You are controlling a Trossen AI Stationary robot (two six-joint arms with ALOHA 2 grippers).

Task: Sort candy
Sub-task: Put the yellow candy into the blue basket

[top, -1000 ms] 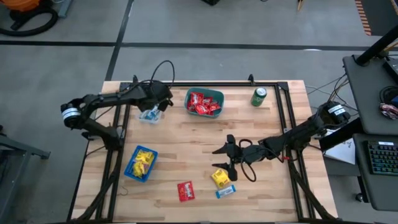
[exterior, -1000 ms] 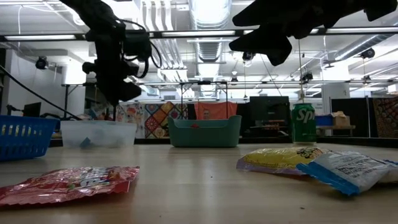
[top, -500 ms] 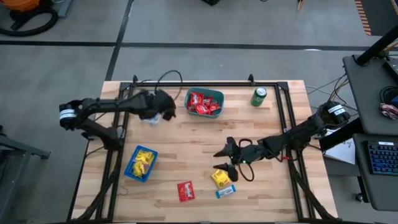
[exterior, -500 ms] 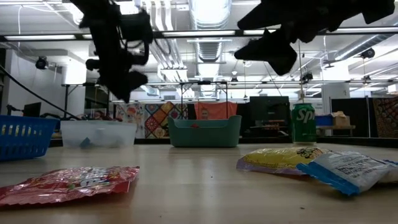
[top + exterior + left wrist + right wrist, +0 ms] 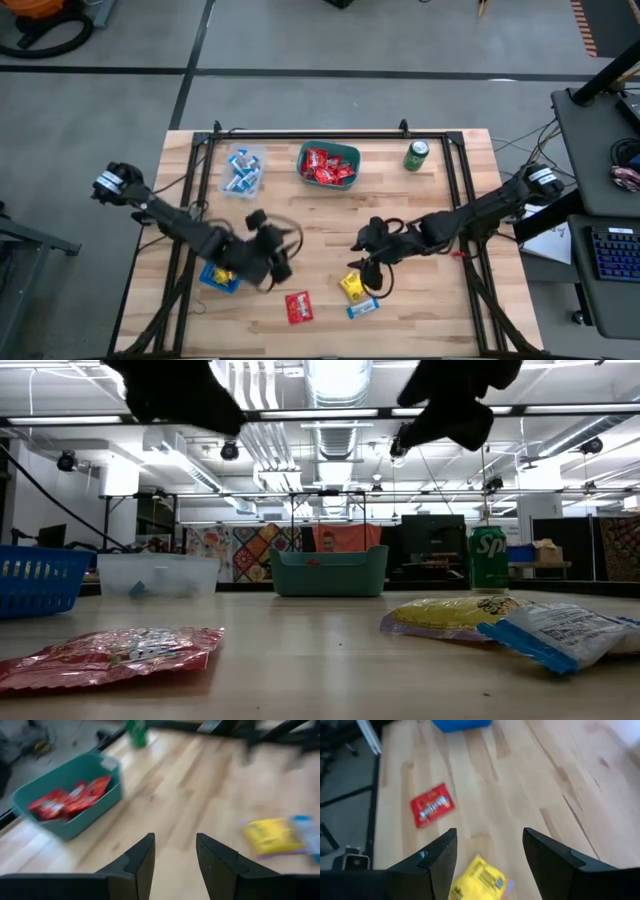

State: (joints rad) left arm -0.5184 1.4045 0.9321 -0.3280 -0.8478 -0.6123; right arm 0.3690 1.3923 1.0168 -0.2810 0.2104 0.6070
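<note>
**Three loose sweets left on the wooden table**

Wooden table (image 5: 330,225), three bins. Your right gripper (image 5: 487,857) stands wide and empty, hovering well above the yellow packet (image 5: 353,286); a turn and a descent toward the blue-and-white wrapper look like your next move. Left gripper (image 5: 175,852), jaws parted and empty, hangs over bare table right of the blue basket (image 5: 218,278), near the red packet (image 5: 298,307). Blue-and-white wrapper (image 5: 362,306) touches the yellow one. Teal bin (image 5: 328,165) holds reds, clear tub (image 5: 243,171) blue-and-whites, the basket yellows
</note>
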